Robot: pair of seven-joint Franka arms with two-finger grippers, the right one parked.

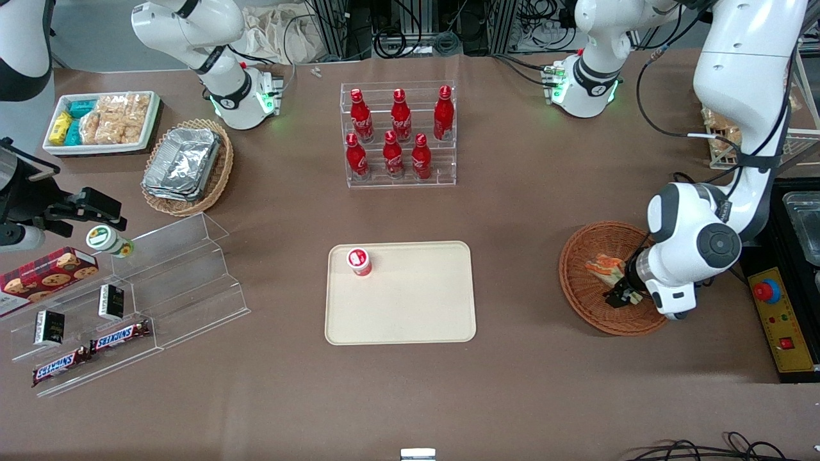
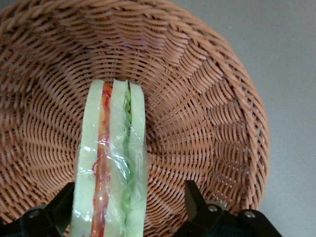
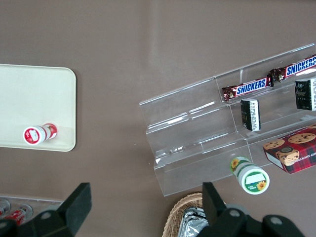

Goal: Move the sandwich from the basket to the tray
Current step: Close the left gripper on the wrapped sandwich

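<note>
The gripper's (image 2: 131,210) two dark fingers (image 2: 195,197) are standing spread apart, one on each side of the sandwich (image 2: 111,163). One finger is lying close against the bread face, while the other is showing a clear gap of wicker between itself and the wrap, so nothing is being squeezed yet. The sandwich is standing on edge in the basket (image 2: 207,98), its white bread, orange-red and green layers running away from the fingers toward the basket's middle.

In the front view, the gripper (image 1: 620,294) is reaching down inside the basket (image 1: 580,291), which is sitting toward the working arm's end of the table. The sandwich (image 1: 605,264) is lying there, just beside the fingertips. The tray (image 1: 416,307) is resting well apart, in the middle of the table, with a small red cup (image 1: 359,261) standing on it near one corner.

The step in hand appears to be the grasp. The next move is likely calling for closing gently on the soft wedge, lifting it over the rim, and carrying it to a bare part of the tray away from the cup.
</note>
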